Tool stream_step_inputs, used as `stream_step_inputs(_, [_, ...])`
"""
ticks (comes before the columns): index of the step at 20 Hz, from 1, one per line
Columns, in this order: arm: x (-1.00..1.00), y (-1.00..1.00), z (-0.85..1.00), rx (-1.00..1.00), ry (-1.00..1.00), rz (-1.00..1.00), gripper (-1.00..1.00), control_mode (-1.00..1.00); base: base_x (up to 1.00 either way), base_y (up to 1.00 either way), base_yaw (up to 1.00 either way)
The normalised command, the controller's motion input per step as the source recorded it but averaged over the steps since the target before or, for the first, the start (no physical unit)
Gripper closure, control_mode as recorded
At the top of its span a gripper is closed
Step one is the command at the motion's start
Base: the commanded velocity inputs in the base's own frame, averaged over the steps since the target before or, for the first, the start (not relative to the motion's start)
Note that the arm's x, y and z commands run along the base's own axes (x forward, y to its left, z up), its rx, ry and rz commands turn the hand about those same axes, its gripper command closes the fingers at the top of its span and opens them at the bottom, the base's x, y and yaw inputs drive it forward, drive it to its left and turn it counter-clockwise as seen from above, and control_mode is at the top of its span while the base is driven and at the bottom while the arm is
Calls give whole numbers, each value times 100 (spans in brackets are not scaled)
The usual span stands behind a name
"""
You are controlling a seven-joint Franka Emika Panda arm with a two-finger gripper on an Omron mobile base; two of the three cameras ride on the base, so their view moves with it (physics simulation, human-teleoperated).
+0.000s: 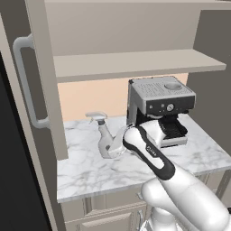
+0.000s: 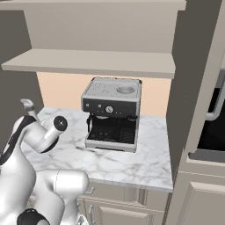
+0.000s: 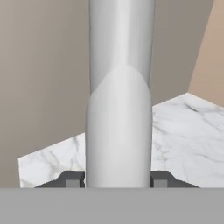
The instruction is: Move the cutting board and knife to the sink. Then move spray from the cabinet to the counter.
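the arm reaches forward and left, wrist bent, gripper [image 3: 118,181] clamped with both fingertips [image 3: 72,180] bearing inward.

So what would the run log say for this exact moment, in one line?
end effector: shut on spray | spray: tilted just above counter | cabinet door: open | release: not yet

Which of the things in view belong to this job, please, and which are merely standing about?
Job: spray, held in the gripper; counter; cabinet, its door open.
Standing about: espresso machine; oven.
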Motion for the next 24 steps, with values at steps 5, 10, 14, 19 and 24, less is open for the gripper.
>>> stream_step_inputs(5, [-10, -2, -58, 4, -5, -8, 100, -100, 0, 0, 0])
stream_step_inputs(10, [-15, -2, -55, 7, -5, -13, 100, -100, 0, 0, 0])
stream_step_inputs(14, [-20, -1, -53, 7, -4, -16, 100, -100, 0, 0, 0])
stream_step_inputs(19, [-21, -7, -54, 7, 0, -18, 100, -100, 0, 0, 0])
stream_step_inputs(24, [-21, -6, -56, 5, 0, -18, 100, -100, 0, 0, 0])
